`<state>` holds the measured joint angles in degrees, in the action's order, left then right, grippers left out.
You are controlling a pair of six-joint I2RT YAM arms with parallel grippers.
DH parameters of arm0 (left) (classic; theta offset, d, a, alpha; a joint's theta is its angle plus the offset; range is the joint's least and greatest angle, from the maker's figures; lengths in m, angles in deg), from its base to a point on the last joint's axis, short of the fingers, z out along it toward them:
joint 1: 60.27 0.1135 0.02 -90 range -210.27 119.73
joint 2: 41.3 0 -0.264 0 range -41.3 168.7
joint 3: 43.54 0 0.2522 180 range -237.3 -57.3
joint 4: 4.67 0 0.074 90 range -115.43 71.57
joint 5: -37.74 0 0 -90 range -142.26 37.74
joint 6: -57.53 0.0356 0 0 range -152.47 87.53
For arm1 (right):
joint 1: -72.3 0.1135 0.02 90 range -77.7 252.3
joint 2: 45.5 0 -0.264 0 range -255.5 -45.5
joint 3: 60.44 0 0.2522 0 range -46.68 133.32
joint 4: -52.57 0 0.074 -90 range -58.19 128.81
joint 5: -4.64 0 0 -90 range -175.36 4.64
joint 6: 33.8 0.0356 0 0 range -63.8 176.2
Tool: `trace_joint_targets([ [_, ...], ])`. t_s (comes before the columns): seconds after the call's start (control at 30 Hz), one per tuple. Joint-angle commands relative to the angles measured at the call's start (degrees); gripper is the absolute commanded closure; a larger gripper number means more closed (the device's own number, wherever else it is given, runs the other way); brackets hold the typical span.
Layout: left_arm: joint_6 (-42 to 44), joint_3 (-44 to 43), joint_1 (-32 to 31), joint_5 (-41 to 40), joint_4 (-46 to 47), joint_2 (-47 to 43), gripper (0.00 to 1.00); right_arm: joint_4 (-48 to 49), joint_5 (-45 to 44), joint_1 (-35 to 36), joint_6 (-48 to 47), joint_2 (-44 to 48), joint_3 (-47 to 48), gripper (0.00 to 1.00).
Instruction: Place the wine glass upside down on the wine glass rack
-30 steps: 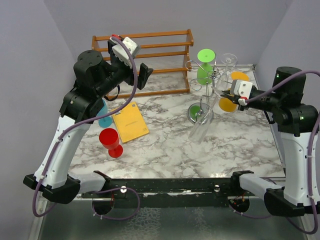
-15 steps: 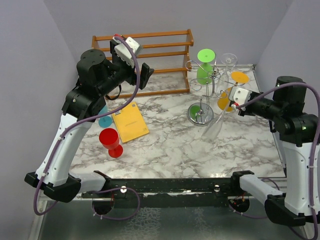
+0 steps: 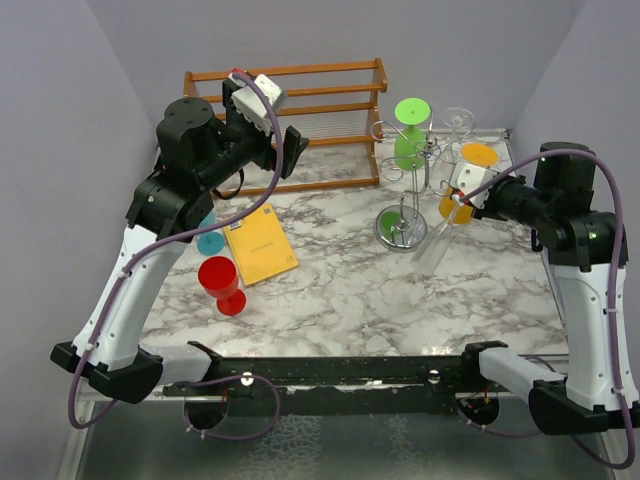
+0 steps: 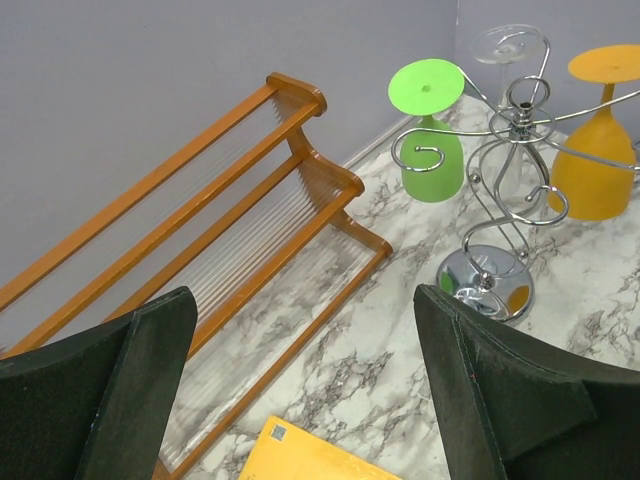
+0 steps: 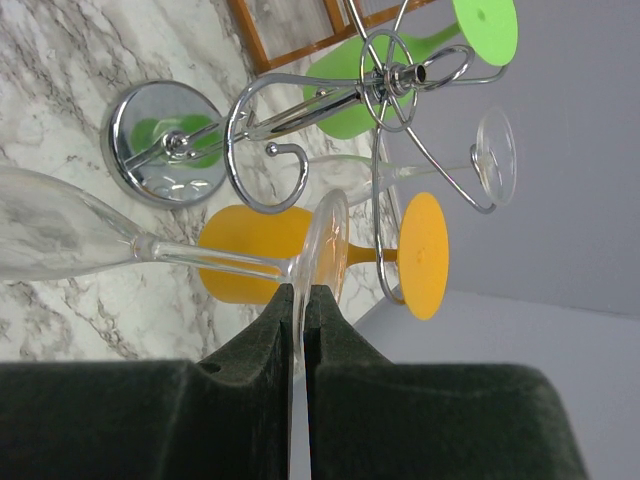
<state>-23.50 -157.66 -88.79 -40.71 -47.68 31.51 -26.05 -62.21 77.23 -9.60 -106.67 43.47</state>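
Marble-patterned surface, white with grey veining, enclosed on three sides by plain pale grey-lavender walls. A brown wooden slatted rack stands along the back wall. Illumination is even and diffuse; shadows are soft.

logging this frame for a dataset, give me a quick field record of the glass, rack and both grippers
held glass: clear wine glass, tilted, bowl lower than foot
right gripper: shut on the held glass's foot rim
rack: silver wine glass rack, upright on the marble table
upside down at rack: green glass, orange glass, second clear glass
left gripper: open, empty, raised above the wooden rack
task state: held glass beside the rack's arms, not yet hung
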Motion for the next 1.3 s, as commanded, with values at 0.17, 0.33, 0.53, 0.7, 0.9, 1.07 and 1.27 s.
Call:
trace_joint_targets([
  [0.17,0.65,-0.79,0.12,1.28,0.38,0.57,0.07,6.15,-1.45,0.15,-2.67,-2.91,1.81,0.98],
  [0.33,0.71,-0.92,0.12,1.35,0.27,0.66,0.07,7.09,0.20,0.17,-3.42,-4.09,2.47,0.95],
  [0.53,1.01,-0.89,0.17,1.53,0.08,0.49,0.07,7.79,2.30,0.20,-3.64,-5.13,3.29,0.93],
  [0.7,1.29,-0.88,0.13,1.63,-0.06,0.38,0.07,7.56,5.03,0.26,-3.54,-5.76,4.17,0.92],
  [0.9,1.46,-0.63,0.12,1.80,-0.10,0.37,0.07,7.55,8.14,0.34,-3.51,-6.51,5.10,0.91],
  [1.07,1.58,-0.50,0.12,1.90,-0.22,0.15,0.07,8.19,9.89,0.34,-3.63,-7.23,5.42,0.90],
  [1.27,1.76,-0.43,0.13,1.97,-0.28,0.13,0.07,9.08,10.01,0.43,-4.35,-7.89,5.50,0.90],
])
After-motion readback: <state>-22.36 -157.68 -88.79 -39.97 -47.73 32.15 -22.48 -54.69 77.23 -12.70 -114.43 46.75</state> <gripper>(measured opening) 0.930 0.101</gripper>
